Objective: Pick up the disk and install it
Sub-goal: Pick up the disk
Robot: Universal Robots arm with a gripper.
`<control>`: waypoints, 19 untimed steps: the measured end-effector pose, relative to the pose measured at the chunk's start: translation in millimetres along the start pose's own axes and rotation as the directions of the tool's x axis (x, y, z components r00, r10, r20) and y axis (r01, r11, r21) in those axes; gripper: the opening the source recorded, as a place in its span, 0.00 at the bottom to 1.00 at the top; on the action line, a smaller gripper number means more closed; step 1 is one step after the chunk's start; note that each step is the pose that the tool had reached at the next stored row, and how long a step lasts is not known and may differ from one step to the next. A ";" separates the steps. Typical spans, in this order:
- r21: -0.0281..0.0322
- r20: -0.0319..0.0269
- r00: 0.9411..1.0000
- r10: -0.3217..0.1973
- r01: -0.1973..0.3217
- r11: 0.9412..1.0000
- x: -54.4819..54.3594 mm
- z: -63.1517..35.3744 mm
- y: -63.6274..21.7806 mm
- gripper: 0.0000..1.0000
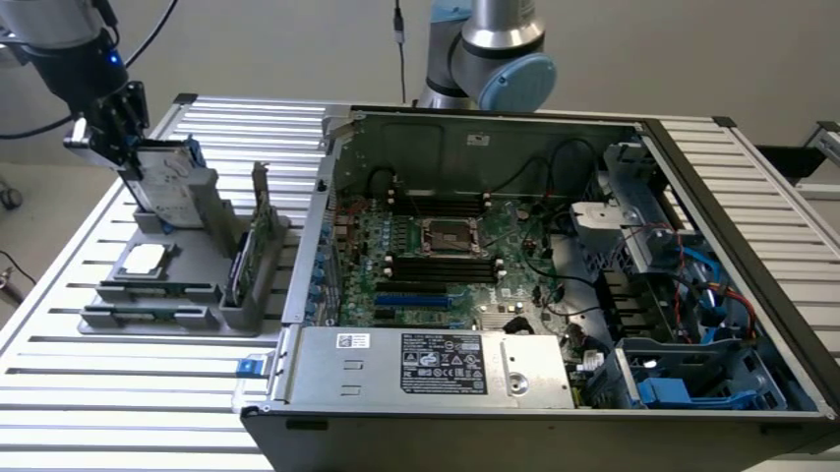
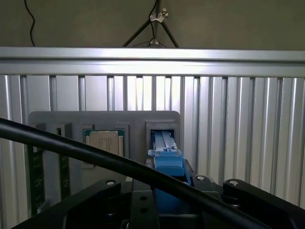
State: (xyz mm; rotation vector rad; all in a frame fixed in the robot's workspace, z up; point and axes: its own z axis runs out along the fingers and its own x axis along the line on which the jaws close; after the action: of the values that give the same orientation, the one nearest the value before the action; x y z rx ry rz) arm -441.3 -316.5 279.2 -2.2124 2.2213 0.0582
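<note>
My jaws (image 1: 129, 163) are closed on the top edge of the disk (image 1: 168, 183), and through my wrist camera I see its blue frame clamped between them. That puts me in the upper left of the exterior view. The disk stands on edge and a little tilted, its lower part down in the rear slot of the grey holder (image 1: 145, 321), so I judge it gripped but not lifted clear.

Just in front of it in the same holder lies the square processor chip (image 1: 142, 260), flat in its pocket. The thin green circuit card (image 1: 243, 264) stands in a slot toward the holder's right.

Farther off, well apart from me, the open computer case (image 1: 735, 197) fills the middle and right of the exterior view, with its motherboard (image 1: 447, 265) exposed. At lower right is a drive bay (image 1: 683, 382) with blue plastic parts.

So the grasp is made; lifting out, carrying across and seating the disk in the case are all left to do.
</note>
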 end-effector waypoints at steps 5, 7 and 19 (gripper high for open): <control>0.000 0.000 1.000 0.000 0.000 1.000 -0.3 -8.4 0.2 0.33; 0.000 0.000 1.000 0.000 0.000 1.000 -0.5 -14.5 0.3 0.33; 0.000 0.000 1.000 0.000 0.000 1.000 -2.0 -66.4 1.5 0.33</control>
State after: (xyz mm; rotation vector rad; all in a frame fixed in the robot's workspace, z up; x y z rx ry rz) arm -441.3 -316.5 345.6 -2.2124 2.2215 0.0583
